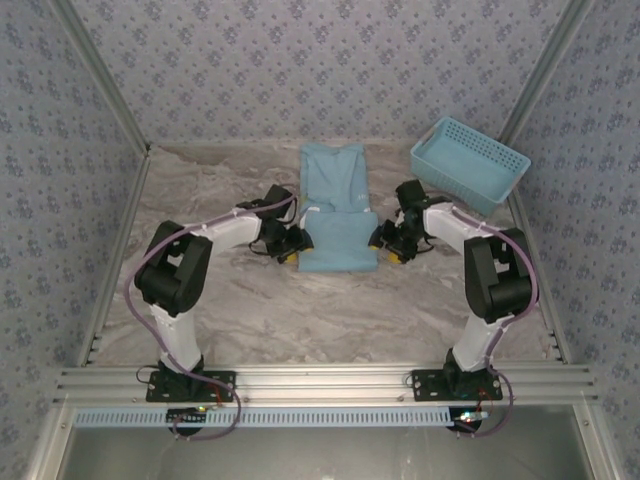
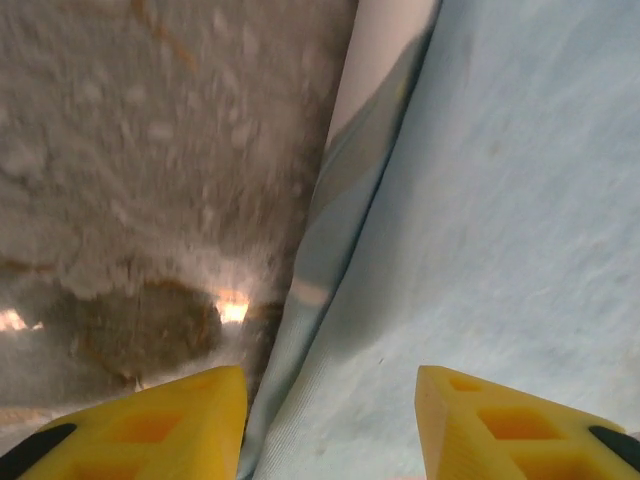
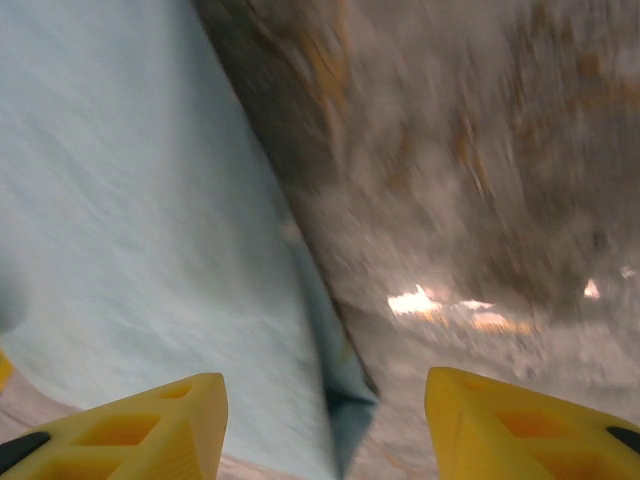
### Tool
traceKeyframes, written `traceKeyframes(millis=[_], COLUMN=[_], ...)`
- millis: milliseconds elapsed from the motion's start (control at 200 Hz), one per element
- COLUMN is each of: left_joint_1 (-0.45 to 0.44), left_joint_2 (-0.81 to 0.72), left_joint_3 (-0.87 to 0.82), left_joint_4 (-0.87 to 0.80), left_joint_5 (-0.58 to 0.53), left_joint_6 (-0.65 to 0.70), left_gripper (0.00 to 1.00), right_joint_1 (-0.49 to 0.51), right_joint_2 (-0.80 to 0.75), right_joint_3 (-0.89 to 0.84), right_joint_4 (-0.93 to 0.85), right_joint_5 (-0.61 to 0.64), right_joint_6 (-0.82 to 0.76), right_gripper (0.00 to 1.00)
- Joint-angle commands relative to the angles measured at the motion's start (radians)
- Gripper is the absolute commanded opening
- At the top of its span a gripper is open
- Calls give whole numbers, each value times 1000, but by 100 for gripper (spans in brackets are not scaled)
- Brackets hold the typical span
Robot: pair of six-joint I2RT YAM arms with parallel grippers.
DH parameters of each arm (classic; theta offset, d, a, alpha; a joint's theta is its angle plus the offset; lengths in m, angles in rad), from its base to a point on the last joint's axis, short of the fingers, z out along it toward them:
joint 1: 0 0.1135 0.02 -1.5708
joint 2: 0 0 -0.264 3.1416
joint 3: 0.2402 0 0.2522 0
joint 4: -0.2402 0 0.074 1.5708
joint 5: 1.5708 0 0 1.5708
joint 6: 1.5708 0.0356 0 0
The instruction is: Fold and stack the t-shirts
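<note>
The t-shirt (image 1: 335,200) is matt light blue cloth; the marbled table (image 1: 300,310) glints, glossy; the basket (image 1: 452,180), upper right, looks like plastic lattice.

The top external camera is looking down from above and behind the arms (image 1: 180,265) over the grey marbled table (image 1: 330,320). Both wrist cameras are peering closely past yellow plastic fingertips (image 2: 160,425) at opposite edges of the light blue cloth t-shirt (image 1: 338,200), which the overhead view is sharing.

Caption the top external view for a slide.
Left gripper and right gripper, both open, straddle the t-shirt at its side edges on the table; basket far right.
</note>
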State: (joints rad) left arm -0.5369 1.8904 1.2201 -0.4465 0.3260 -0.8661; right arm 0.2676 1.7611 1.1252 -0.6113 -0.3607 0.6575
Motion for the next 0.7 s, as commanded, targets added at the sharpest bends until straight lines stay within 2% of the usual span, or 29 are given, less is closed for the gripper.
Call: traceKeyframes(millis=[0, 125, 200, 235, 305, 355, 530, 695], left_joint_1=[-31, -51, -60, -60, -61, -60, -61, -73], left_joint_2=[-35, -6, 18, 24, 17, -4, -90, -184], left_joint_3=[-41, -39, -14, -9, -20, -46, -158, -324], left_joint_4=[-13, 38, 19, 6, -13, -3, 37, 246], left_joint_5=[-8, 0, -13, -21, -45, -54, -85, -110], left_joint_6=[-27, -45, -32, -28, -31, -39, -92, -231], left_gripper=[50, 49, 41, 33, 9, 0, 0, 0], right_joint_1=[35, 57, 61, 61, 62, 61, 73, 84], right_joint_2=[-32, -4, 1, 4, 11, 15, 12, 27], right_joint_3=[-43, -64, -71, -71, -68, -63, -66, -66], right_joint_4=[-1, 26, 45, 45, 42, 36, 37, 54], right_joint_5=[-24, -35, -29, -27, -28, -27, -25, -36], right_joint_6=[12, 36, 46, 47, 47, 48, 64, 79], right_gripper=[57, 57, 57, 57, 57, 57, 56, 55])
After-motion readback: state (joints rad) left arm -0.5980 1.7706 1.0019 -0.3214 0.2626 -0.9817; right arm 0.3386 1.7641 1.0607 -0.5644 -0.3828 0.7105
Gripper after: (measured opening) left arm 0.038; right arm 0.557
